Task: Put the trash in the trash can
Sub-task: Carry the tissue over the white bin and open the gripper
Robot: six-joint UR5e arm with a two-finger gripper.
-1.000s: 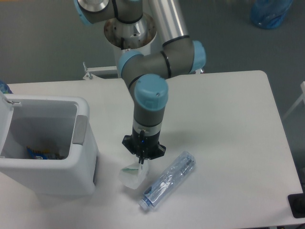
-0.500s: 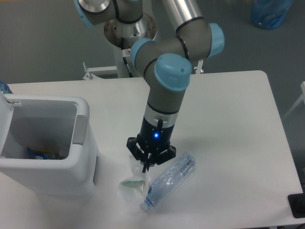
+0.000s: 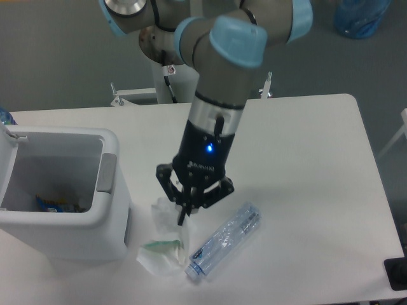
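Since half a second ago the arm has risen and swung a little toward the worktop's left edge, and the small crumpled white wrapper with green print now hangs stretched beneath it, its upper end lifted while its lower part trails near the worktop's front edge. The black two-finger gripper points down at a slant, a blue light glowing on its wrist; the jaws are drawn together, pinching the top of the wrapper. Whether the wrapper's lower end touches the white worktop cannot be told.

The long clear crushed plastic bottle with a bluish label lies flat on the worktop just right of the wrapper, slanted, with its neck toward the front edge and close against the wrapper's lower right side.

The boxy white plastic trash can with rounded corners stands at the worktop's left edge, just left of the wrapper, its grey side panel facing the gripper. Its white hinged lid is tipped open at the far left, and some blue and orange litter shows at the bottom inside.
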